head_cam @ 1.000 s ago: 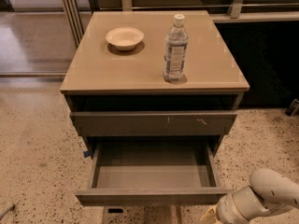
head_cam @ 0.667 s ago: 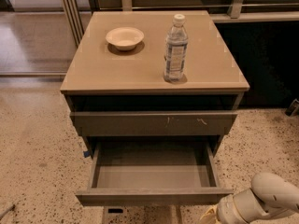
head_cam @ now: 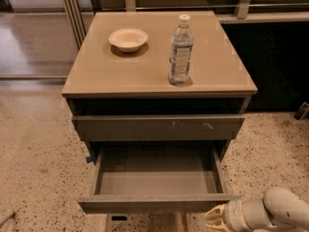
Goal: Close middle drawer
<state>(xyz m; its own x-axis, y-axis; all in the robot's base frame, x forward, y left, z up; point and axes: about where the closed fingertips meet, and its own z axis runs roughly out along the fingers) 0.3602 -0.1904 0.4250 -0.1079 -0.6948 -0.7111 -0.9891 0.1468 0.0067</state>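
Observation:
The middle drawer (head_cam: 157, 175) stands pulled far out of the cabinet, its grey inner box empty and its plain flat front (head_cam: 154, 203) facing me at the bottom. Above it sits the wider drawer front with pale scratch marks (head_cam: 159, 128), slightly out. My gripper (head_cam: 216, 219) is at the bottom right, just below and in front of the right end of the middle drawer's front, at the end of my white arm (head_cam: 277, 210).
On the cabinet top (head_cam: 120, 71) stand a small cream bowl (head_cam: 128, 38) at the back left and a clear water bottle (head_cam: 180, 51) near the right front. Speckled floor (head_cam: 38, 153) surrounds the cabinet. A dark cabinet wall (head_cam: 277, 62) is at the right.
My arm and gripper have shifted slightly lower and to the left at the bottom corner. The drawer stands as far out as before.

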